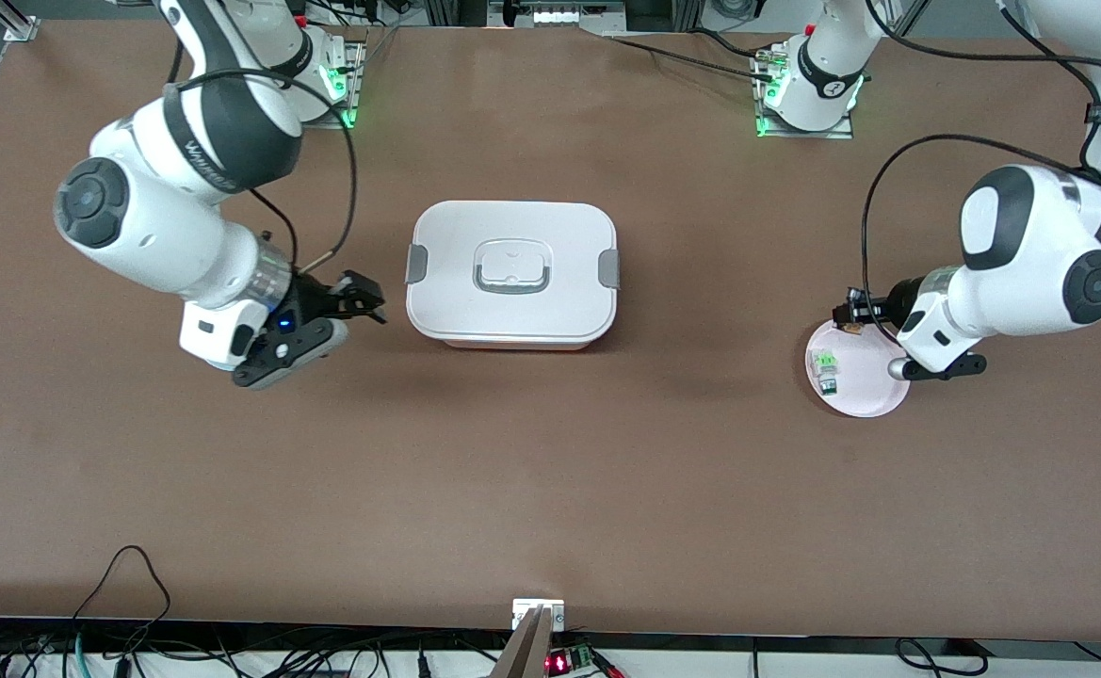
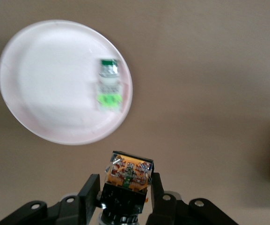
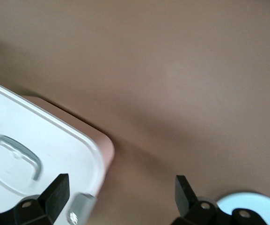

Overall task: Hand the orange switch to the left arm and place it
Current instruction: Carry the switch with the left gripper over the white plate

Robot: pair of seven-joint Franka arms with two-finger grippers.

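Left hand [image 1: 853, 312] is up over the rim of the pink plate [image 1: 875, 400] at the left arm's end of the surface, fingers clamped on the orange switch [image 2: 127, 174]. A green-and-white switch [image 1: 825, 369] lies on that plate. Right hand [image 1: 363, 298] hangs over the surface just beside the white box [image 1: 512, 275], toward the right arm's end, fingers spread apart and holding nothing. Box sits mid-surface between the two arms, lid on, grey latches [image 1: 416, 265] at its ends.
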